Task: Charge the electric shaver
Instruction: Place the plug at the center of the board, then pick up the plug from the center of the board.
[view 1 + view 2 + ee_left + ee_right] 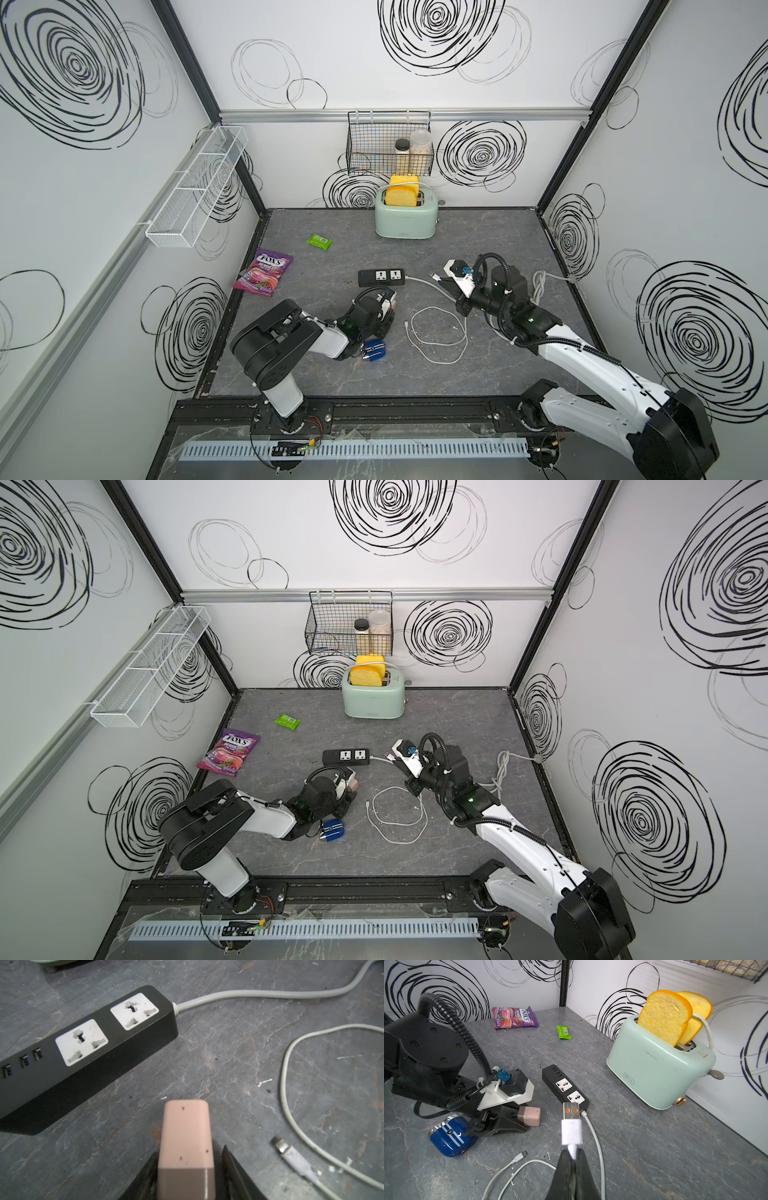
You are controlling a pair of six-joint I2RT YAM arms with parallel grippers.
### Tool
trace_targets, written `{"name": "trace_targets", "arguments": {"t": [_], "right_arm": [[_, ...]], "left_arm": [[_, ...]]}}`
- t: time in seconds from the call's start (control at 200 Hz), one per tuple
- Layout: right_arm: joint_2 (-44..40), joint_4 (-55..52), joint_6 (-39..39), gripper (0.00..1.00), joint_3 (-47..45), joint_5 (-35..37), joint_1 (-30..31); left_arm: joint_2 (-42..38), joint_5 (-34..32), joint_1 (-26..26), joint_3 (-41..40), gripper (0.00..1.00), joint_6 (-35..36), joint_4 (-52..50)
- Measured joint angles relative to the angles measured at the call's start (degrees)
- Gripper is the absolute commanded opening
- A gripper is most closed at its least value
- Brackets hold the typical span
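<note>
Right wrist view: my right pincer point(572, 1155) is clenched on the white USB plug point(571, 1126), near the cord end of the black power strip point(564, 1084). My left pincer point(187, 1153) straddles the pinkish adapter point(186, 1130); whether it grips, I cannot tell. The electric shaver point(446, 1140) lies toward the tabletop's point(633, 1147) front edge, left of middle, just beside my left wrist.
</note>
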Motion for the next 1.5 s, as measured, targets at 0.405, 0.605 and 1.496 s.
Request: {"name": "trace_targets", "arguments": {"t": [0.405, 0.605, 1.496], "right_arm": [[0.81, 0.04, 0.00, 0.00, 0.00, -0.09, 0.00], [1.40, -0.55, 0.00, 0.00, 0.13, -0.85, 0.00], [2.67, -17.40, -11.06, 0.00, 7.63, -6.32, 7.52]], "left_arm": [[1.11, 1.77, 0.00, 1.03, 0.01, 2.40, 0.94], [-3.04, 6.32, 0.96, 1.07, 0.00, 3.76, -1.03], [-26.97, 55.87, 16.02, 12.59, 0.00, 36.22, -34.23]]}}
